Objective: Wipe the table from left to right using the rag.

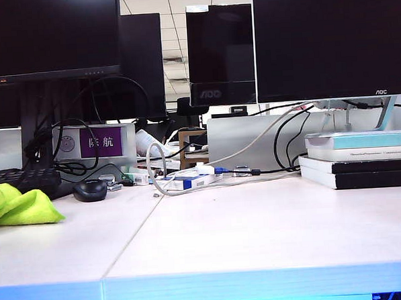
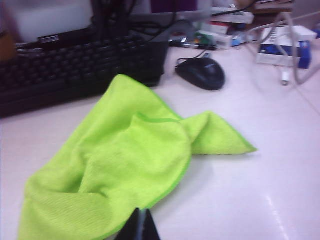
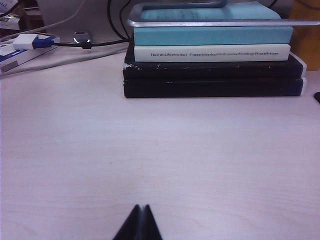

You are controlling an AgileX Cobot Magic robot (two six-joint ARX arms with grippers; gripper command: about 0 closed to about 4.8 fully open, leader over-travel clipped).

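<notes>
Starting from rest is where you stand: neither arm shows in the exterior view, and nothing has been gripped yet. The rag (image 1: 22, 206) lies crumpled at the far left of the table (image 1: 259, 241), just in front of the black keyboard (image 1: 24, 179) and near the dark mouse (image 1: 90, 190). In the left wrist view you see the same cloth (image 2: 125, 170) spread in loose folds, one corner pointing right across the open table, with the left gripper (image 2: 139, 226) hanging above its near edge, fingertips pressed together and holding nothing. The right gripper (image 3: 138, 222) is likewise closed and empty, looking down on bare table (image 3: 160, 150) in front of the stack of books (image 3: 212, 65).

So the step in hand is the very first one, taking hold of the rag, and the wipe itself has not begun. Your next move, as I judge it, calls for parting the left jaws, lowering them onto a raised fold of the cloth, and closing firmly enough that the fabric does not slip. Then you press the rag flat and drag it rightward across the seam (image 1: 134, 237). Mind the mouse, the keyboard and the loose cables (image 1: 189, 181) behind; keep the stroke along the open front strip, and stop short of the books (image 1: 359, 162).
</notes>
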